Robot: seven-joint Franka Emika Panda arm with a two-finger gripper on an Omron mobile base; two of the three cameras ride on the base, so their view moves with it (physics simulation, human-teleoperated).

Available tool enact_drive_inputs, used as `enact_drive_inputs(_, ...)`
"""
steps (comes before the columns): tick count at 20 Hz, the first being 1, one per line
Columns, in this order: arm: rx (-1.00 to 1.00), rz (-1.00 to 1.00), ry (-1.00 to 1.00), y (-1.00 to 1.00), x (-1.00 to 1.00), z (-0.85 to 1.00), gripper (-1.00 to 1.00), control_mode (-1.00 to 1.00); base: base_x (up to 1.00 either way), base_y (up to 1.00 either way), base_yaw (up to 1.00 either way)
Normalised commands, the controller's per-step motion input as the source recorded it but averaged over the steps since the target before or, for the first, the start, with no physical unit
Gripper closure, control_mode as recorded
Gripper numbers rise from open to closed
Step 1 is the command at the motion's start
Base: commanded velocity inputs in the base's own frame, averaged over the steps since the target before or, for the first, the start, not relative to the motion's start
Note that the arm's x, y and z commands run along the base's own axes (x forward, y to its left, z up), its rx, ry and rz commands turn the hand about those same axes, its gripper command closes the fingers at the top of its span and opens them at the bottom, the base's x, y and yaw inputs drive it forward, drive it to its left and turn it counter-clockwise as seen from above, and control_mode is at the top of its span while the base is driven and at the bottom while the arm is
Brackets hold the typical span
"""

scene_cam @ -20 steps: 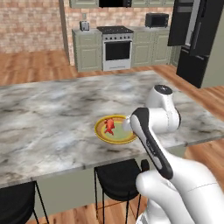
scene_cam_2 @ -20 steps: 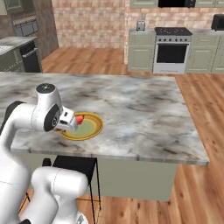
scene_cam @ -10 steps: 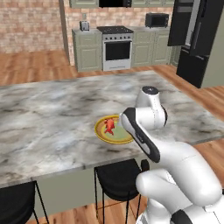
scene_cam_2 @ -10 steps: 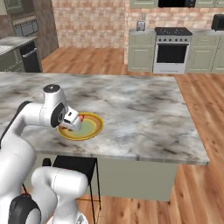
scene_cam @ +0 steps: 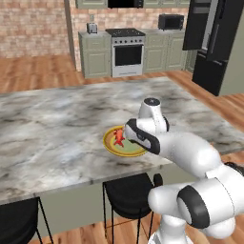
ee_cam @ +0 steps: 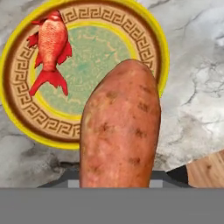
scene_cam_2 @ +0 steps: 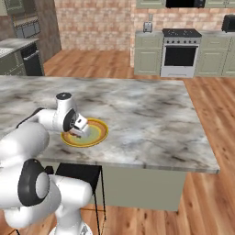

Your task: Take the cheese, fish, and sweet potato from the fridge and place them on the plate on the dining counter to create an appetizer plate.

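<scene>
The pincer (scene_cam_2: 81, 130) held the sweet potato (ee_cam: 120, 127) above the plate (ee_cam: 161, 57). The fish (ee_cam: 51, 48) lay at the plate's ten o'clock.

sweet potato (ee_cam: 120, 131) – lower end cut off by hand view's bottom, hides jaws and near plate (ee_cam: 144, 33) rim | plate – near edge behind arm in left base view | fish (scene_cam: 118, 137) – too small for detail | fridge (scene_cam: 212, 43) – cropped at top-right edge
</scene>
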Motion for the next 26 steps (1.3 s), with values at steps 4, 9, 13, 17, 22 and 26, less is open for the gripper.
enact_drive_inputs(4, 0.0, 0.0, 0.07, 0.21, 0.66, -0.37, 1.0, -1.0, 0.0, 0.0, 0.0)
enact_drive_inputs(9, 0.0, 0.0, 0.08, 0.14, 0.68, -0.43, 1.0, -1.0, 0.0, 0.0, 0.0)
enact_drive_inputs(13, 0.0, -0.03, 0.08, 0.0, 0.55, -0.45, 1.0, -1.0, 0.0, 0.0, 0.0)
enact_drive_inputs(17, 0.0, -0.05, 0.07, 0.0, 0.51, -0.41, 1.0, -1.0, 0.0, 0.0, 0.0)
enact_drive_inputs(22, 0.0, -0.06, 0.06, 0.02, 0.52, -0.33, 1.0, -1.0, 0.0, 0.0, 0.0)
enact_drive_inputs(26, 0.0, -0.08, 0.05, 0.04, 0.28, -0.39, 1.0, -1.0, 0.0, 0.0, 0.0)
